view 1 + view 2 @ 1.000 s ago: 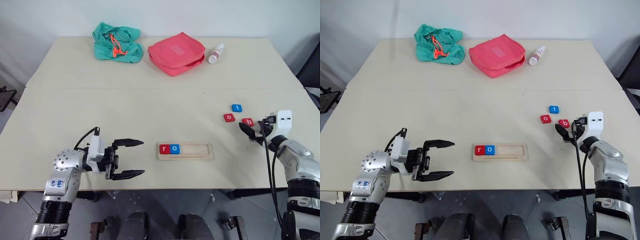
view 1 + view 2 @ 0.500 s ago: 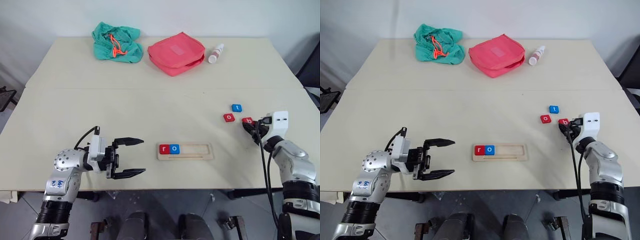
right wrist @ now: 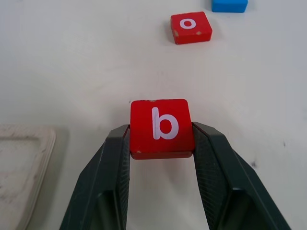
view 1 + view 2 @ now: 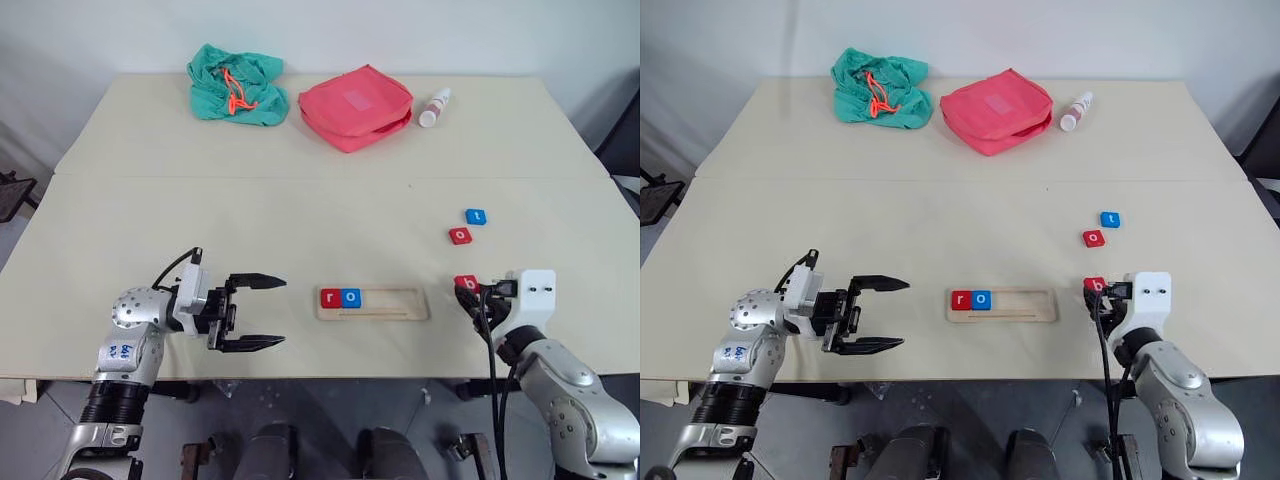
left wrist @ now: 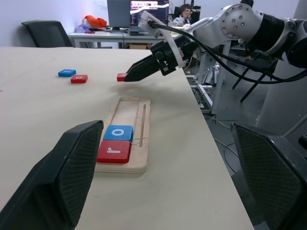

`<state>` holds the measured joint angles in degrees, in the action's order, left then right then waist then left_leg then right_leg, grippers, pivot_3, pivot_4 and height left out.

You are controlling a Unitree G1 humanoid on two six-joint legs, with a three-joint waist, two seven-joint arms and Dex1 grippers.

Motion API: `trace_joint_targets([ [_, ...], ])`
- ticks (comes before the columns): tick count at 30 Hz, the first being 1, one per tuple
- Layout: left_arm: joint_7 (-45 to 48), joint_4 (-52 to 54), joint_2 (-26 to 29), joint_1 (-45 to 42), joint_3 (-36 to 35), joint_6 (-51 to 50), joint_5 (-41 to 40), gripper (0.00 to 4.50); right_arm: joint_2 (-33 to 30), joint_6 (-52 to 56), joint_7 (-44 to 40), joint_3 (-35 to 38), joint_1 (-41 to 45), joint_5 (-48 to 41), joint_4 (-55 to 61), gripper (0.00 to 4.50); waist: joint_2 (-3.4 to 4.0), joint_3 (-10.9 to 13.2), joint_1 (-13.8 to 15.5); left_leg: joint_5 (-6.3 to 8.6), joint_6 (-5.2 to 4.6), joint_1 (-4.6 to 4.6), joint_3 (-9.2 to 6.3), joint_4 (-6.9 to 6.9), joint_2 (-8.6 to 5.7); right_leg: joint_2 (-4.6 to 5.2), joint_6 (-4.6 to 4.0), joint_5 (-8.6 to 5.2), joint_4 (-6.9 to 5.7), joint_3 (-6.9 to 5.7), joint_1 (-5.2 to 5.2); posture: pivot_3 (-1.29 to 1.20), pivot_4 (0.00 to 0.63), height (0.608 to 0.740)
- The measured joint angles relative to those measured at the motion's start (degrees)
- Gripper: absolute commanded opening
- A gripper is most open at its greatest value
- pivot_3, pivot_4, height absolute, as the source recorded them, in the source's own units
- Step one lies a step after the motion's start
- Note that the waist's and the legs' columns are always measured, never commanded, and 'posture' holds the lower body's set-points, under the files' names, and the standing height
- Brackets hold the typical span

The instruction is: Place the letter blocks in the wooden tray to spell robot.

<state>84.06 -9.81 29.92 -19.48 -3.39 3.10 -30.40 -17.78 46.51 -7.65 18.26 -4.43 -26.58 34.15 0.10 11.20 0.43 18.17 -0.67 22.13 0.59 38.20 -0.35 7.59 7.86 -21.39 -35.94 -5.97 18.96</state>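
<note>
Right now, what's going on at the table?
The right end effector is shut on the red b block, carrying it just above the table near the wooden tray's empty end. The tray already holds the red r block and blue o block side by side. The red o block and blue t block lie loose on the table. The left end effector hangs open beside the tray.

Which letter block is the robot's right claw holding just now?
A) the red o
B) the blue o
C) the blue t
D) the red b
D: the right claw has its two black fingers shut on the sides of the red b block, while the red o block and blue t block lie loose on the table and the blue o block sits in the wooden tray.
</note>
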Motion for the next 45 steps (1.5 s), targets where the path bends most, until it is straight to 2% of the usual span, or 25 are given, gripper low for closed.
trace_joint_targets([
  [4,0.7,-0.7,0.0,-1.0,0.1,0.5,0.1,4.50,1.3,1.4,1.3,-0.5,-0.7,-0.1,1.0,1.45,0.00,0.0,-0.4,0.00,0.00,0.00,0.01,0.00,-0.02,0.02,0.00,0.00,0.00,0.01,0.01,0.00,0.150,0.740],
  [12,0.8,-1.8,0.0,-1.5,0.1,0.6,0.1,4.50,1.6,2.1,1.7,-0.2,-0.5,-0.2,1.0,4.23,0.00,0.0,-0.4,0.00,0.00,0.00,0.01,-0.02,-0.01,0.02,0.00,0.00,-0.03,0.02,0.05,0.00,0.150,0.740],
  [13,0.8,-1.7,0.0,-1.5,0.1,0.6,0.1,4.50,1.2,2.0,1.1,0.3,-0.5,-0.6,1.0,4.47,0.00,0.0,-0.4,0.00,0.00,0.01,0.01,-0.02,-0.02,0.02,0.00,0.00,-0.03,0.02,0.04,0.00,0.150,0.740],
  [16,0.7,-1.6,0.0,-1.4,0.1,0.6,0.1,4.50,-3.4,1.7,-3.3,2.4,-0.6,-2.6,1.0,4.47,0.00,0.0,-0.4,0.00,-0.01,0.01,0.02,-0.01,-0.03,0.04,0.00,0.00,-0.03,0.03,0.04,0.00,0.150,0.740],
  [22,0.6,-1.5,-0.1,-1.0,0.1,0.5,0.1,4.50,-16.5,-3.4,-18.7,4.3,-1.1,-4.4,-1.3,4.47,0.00,0.0,-0.4,0.00,-0.01,0.01,0.06,-0.02,-0.01,0.03,0.00,0.00,0.00,0.02,0.04,0.00,0.150,0.740],
  [25,0.2,-1.4,-0.4,-0.7,0.1,0.5,0.1,4.50,-29.4,-9.7,-33.7,1.5,-1.1,-2.9,-9.4,4.47,0.00,0.0,-0.3,0.00,-0.09,0.01,0.13,0.01,-0.07,0.08,0.00,0.00,0.05,0.04,0.00,0.00,0.150,0.740],
  [28,-0.2,-0.9,-0.7,0.1,0.2,0.5,0.1,4.50,-36.2,-15.7,-44.2,-2.4,3.3,-0.1,-17.8,4.47,-0.01,0.0,-0.4,0.00,-0.09,-0.01,0.13,0.02,-0.02,0.05,0.00,0.00,0.09,0.00,-0.04,0.00,0.150,0.740],
  [31,-0.6,0.4,-0.7,0.4,0.1,0.5,0.1,4.50,-38.5,-20.2,-50.9,-7.5,9.5,2.9,-25.5,4.47,-0.01,0.0,-0.5,0.00,-0.09,-0.01,0.14,0.02,0.00,0.06,0.00,0.00,0.10,-0.02,-0.04,0.00,0.150,0.740],
  [36,-2.1,2.5,-0.4,2.9,-0.2,0.5,0.1,4.50,-38.8,-27.6,-59.0,-15.6,20.8,8.2,-38.2,4.47,-0.01,0.0,-0.5,0.00,-0.09,0.02,0.11,0.07,-0.01,0.09,0.00,0.00,0.10,-0.05,-0.03,0.00,0.150,0.740],
  [41,-3.9,5.3,0.1,5.2,-0.4,0.0,0.1,4.50,-38.7,-31.9,-64.0,-21.7,27.9,13.3,-46.9,4.47,-0.01,0.0,-0.2,0.00,-0.09,0.07,-0.01,0.15,-0.02,0.11,0.00,0.00,0.08,-0.13,-0.04,0.00,0.150,0.740],
  [45,-5.1,7.1,0.2,6.5,-0.7,-0.1,0.1,4.50,-38.5,-33.7,-65.5,-23.1,30.0,15.6,-50.5,3.61,-0.01,0.0,-0.2,0.00,-0.08,0.09,0.01,0.15,-0.02,0.12,0.00,0.00,0.08,-0.13,-0.04,0.00,0.150,0.740],
])
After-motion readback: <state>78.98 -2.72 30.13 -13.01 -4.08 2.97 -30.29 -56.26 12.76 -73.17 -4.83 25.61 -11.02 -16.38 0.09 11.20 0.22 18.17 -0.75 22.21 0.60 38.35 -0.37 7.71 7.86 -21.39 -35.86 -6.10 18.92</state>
